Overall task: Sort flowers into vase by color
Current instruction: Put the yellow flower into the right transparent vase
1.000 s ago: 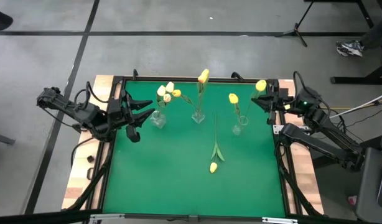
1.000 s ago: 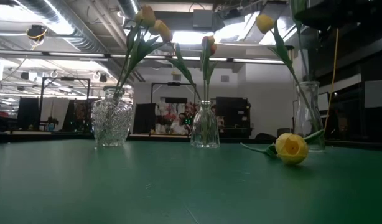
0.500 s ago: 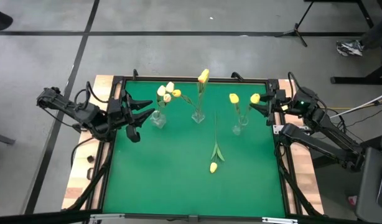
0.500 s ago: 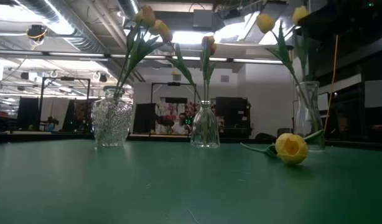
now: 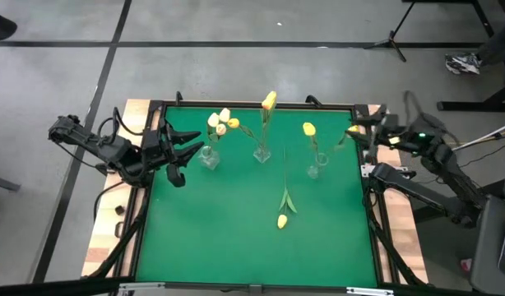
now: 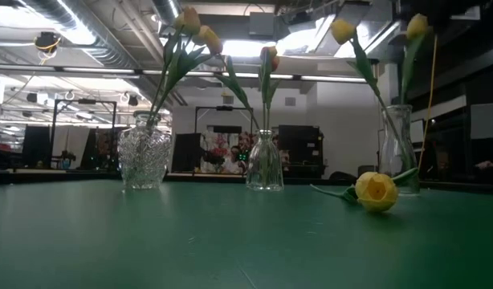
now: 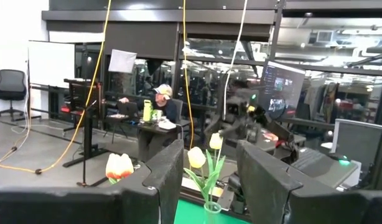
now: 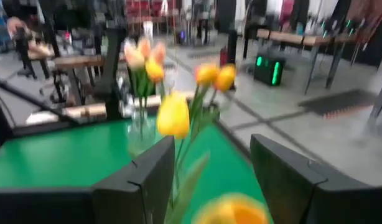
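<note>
Three glass vases stand along the far side of the green table. The left vase holds white and yellow flowers. The middle vase holds yellow flowers. The right vase holds two yellow tulips, and one of them leans toward the right edge. Its head lies between the open fingers of my right gripper, with a gap on each side. One yellow tulip lies flat mid-table. My left gripper hovers open beside the left vase.
The black table frame runs close behind the vases. Cables and arm bases sit at both side edges. Bare green table lies toward the near edge. A person sits at a desk in the room beyond.
My right gripper has opened and let go of a yellow tulip, then risen and drawn back toward the table's right edge. The tulip's head has dropped a little; the flower now stands in the right vase and leans toward that edge.
</note>
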